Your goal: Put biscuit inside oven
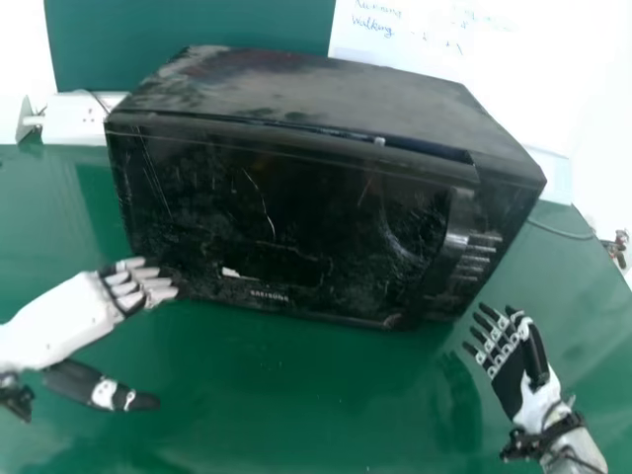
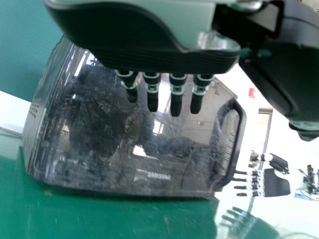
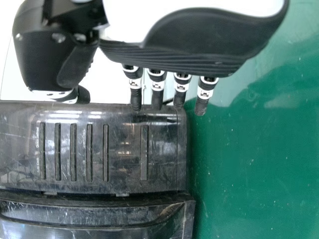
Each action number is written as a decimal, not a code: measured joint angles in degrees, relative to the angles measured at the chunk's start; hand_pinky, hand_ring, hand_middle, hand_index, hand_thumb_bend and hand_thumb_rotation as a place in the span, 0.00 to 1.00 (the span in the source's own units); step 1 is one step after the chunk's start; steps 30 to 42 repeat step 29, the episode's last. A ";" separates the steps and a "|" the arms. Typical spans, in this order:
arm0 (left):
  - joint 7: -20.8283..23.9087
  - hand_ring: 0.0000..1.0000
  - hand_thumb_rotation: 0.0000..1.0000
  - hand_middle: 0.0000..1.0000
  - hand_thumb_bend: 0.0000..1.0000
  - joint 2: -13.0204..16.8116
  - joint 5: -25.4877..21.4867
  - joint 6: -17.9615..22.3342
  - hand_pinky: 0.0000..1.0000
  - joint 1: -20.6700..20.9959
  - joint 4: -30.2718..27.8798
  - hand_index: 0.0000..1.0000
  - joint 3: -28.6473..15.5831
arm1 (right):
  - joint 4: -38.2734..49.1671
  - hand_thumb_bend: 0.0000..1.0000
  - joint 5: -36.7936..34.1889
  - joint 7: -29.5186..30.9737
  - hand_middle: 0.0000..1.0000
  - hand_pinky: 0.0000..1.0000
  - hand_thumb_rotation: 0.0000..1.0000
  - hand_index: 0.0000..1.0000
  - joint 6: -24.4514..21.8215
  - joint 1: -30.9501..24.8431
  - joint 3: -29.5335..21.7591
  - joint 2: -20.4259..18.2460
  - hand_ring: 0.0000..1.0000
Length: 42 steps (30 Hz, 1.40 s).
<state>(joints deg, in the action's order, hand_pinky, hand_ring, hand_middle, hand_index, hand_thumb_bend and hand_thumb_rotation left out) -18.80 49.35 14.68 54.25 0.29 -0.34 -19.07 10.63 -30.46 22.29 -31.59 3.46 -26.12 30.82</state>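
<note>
**Microwave oven stood shut between two empty hands**

A glossy green table (image 1: 296, 395) filled the lower part of the head view and ran up both sides. Behind it, a dark green panel (image 1: 197, 22) rose at the upper left, and a white surface with blue handwriting (image 1: 425, 35) took up the upper right. The left wrist view also took in a pale wall with a small red object (image 2: 251, 92) on it.

The black microwave oven (image 1: 326, 89) sat across the centre and upper middle of the frame, slightly askew, its front toward the robot. The left hand (image 1: 69, 316) was at the lower left, its fingers straight and holding nothing, the thumb well apart from them. Their tips overlapped the oven's lower left corner in the head view; whether they touched it could not be told. The right hand (image 1: 511, 380) was at the lower right, near the oven's right-hand end, its fingers extended, slightly spread and likewise empty.

The closed door (image 1: 296, 207) stood in the way of the oven's inside. It was scratched, with a pale torn patch (image 1: 230, 273) low on its face. A column of buttons (image 1: 476, 259) lay to the right of it. At the upper left, a white socket box (image 1: 71, 120) with a plug (image 1: 35, 120) sat beside the oven; a thin cable (image 1: 558, 232) crossed the table at the right.
</note>
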 measured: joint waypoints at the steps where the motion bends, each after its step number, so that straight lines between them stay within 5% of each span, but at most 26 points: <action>1: -0.28 1.00 1.00 1.00 0.99 0.12 -0.04 -0.34 1.00 1.31 0.53 1.00 0.70 | -0.02 0.57 -0.01 0.01 1.00 0.97 0.74 0.98 0.00 0.07 0.06 -0.01 1.00; 10: -2.88 1.00 1.00 1.00 0.98 1.62 -0.59 -3.67 1.00 12.85 6.23 1.00 7.26 | -0.07 0.51 -0.12 0.01 1.00 1.00 0.73 1.00 -0.12 0.18 0.39 -0.12 1.00; 28: -5.50 1.00 1.00 1.00 0.99 2.65 -1.29 -3.94 1.00 26.67 16.02 1.00 13.96 | -0.36 0.51 -0.17 0.02 1.00 1.00 0.82 1.00 -0.48 0.52 0.66 -0.28 1.00; 42: -5.50 1.00 1.00 1.00 0.99 2.64 -1.26 -3.94 1.00 27.20 16.35 1.00 14.17 | -0.36 0.53 -0.17 0.02 1.00 1.00 0.87 1.00 -0.49 0.54 0.66 -0.28 1.00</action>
